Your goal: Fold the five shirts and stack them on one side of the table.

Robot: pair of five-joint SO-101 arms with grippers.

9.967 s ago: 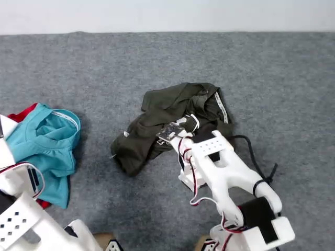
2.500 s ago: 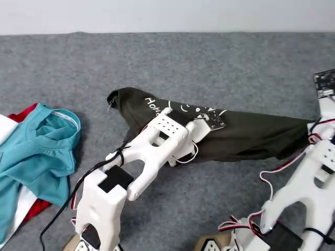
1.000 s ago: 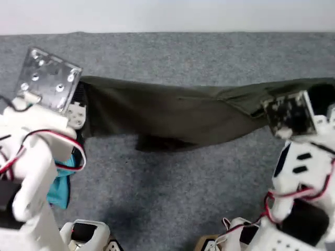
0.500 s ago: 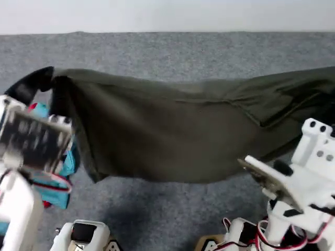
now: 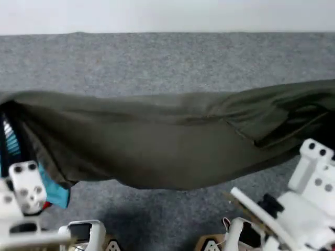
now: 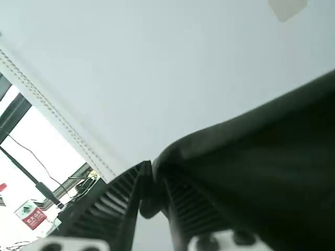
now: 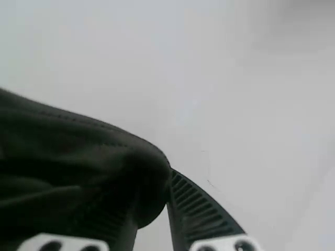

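Note:
A dark olive shirt [image 5: 157,141] hangs stretched wide above the grey table [image 5: 157,63], spanning the high view from edge to edge. My left gripper [image 6: 152,183] is shut on one end of the olive shirt [image 6: 261,157], the cloth pinched between its ribbed fingers [image 6: 115,209]. My right gripper [image 7: 157,204] is shut on the other end of the shirt [image 7: 68,172]. Both wrist cameras face a pale background. A teal shirt [image 5: 52,191] peeks out under the olive cloth at the left.
The white body of one arm [image 5: 309,209] stands at the lower right and another arm [image 5: 26,209] at the lower left. Bare grey table stretches behind the raised shirt up to a pale wall [image 5: 167,15].
Both arms have lifted the olive shirt off the table and pulled it apart. In the last second it spread slightly wider, partly covering the pile at the left.

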